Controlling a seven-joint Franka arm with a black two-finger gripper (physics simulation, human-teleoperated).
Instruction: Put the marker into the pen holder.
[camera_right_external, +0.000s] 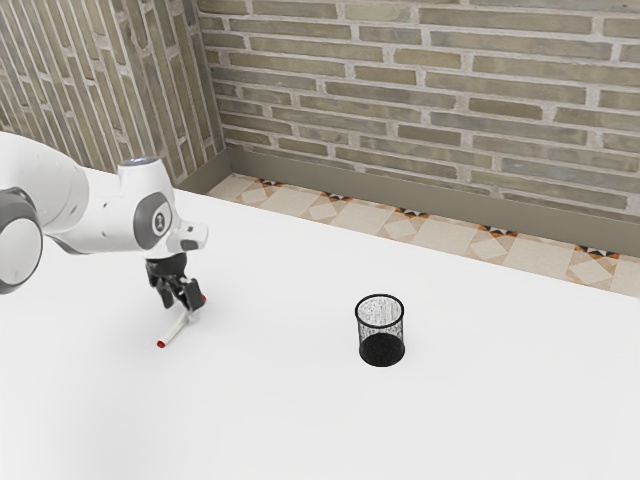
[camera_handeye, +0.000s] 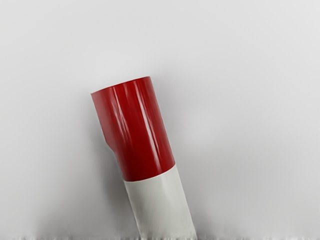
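White tabletop (camera_right_external: 270, 420) bears a pen holder (camera_right_external: 382, 350), the marker (camera_right_external: 176, 328) outside.

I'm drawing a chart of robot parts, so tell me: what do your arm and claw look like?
My arm is mostly white, with smooth, rounded segments. A dark grey patch near the wrist bears a small white marking, and the thick joint farther back has a pale round cap ringed in dark grey. The claw is black, with two short fingers.
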